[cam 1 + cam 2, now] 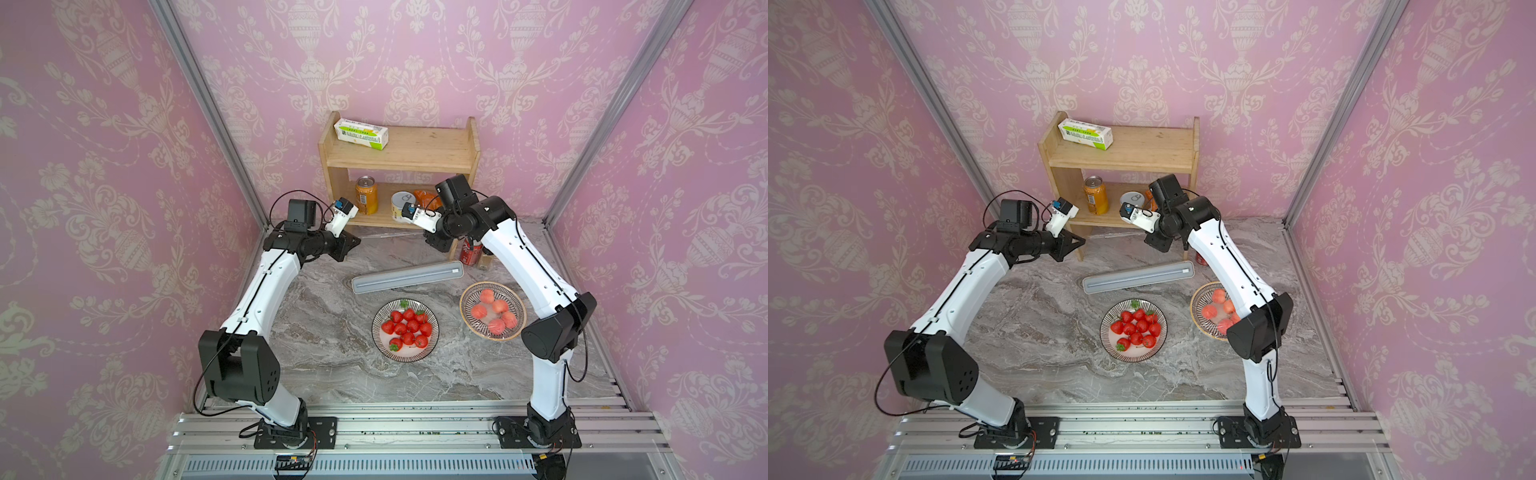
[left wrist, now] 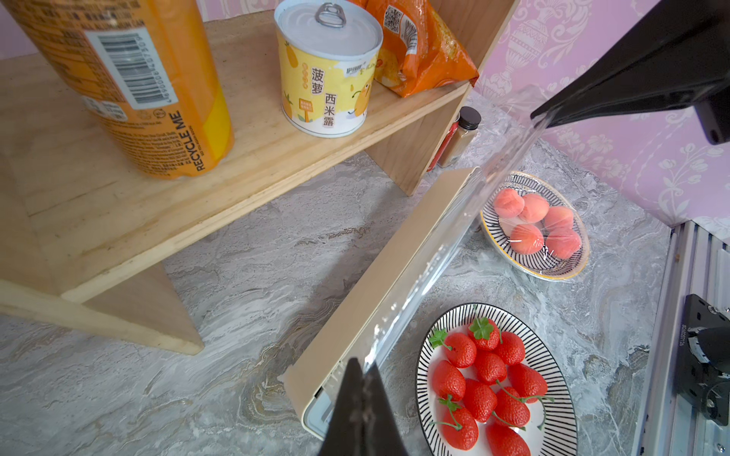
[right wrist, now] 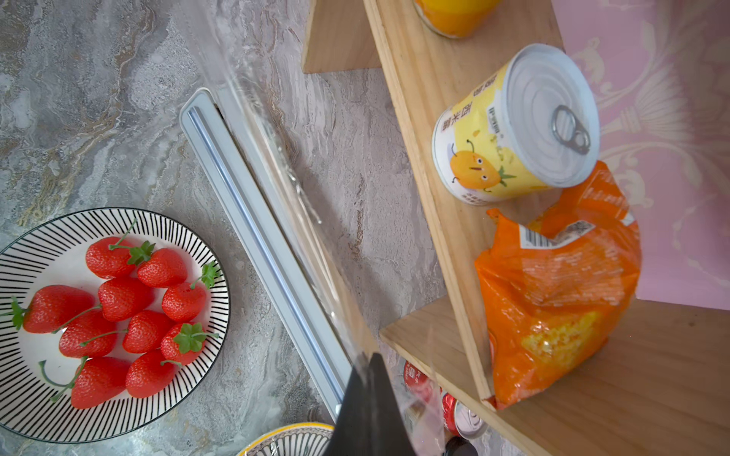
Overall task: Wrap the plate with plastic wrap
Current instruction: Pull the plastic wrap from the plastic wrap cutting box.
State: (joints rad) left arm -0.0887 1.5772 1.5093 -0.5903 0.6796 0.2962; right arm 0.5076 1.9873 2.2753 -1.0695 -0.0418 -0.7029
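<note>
I log colours: counter (image 1: pixel 316 353) grey marbled; plate (image 1: pixel 411 356) white with black radial stripes; strawberries (image 1: pixel 409 328) red; dispenser box (image 2: pixel 367 292) cream, lid (image 1: pixel 405 277) grey; plastic wrap (image 2: pixel 501 169) clear; walls (image 1: pixel 83 166) pink damask.

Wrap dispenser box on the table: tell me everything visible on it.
The dispenser box is long, narrow, cream-sided, apparently plastic, topped by a greyish translucent lid with a groove along it. It lies flat, slightly diagonal, on the marble table between the wooden shelf and the strawberry plate. Clear film rises from its long edge, stretched between the left end effector and right end effector, both shut on it.
</note>
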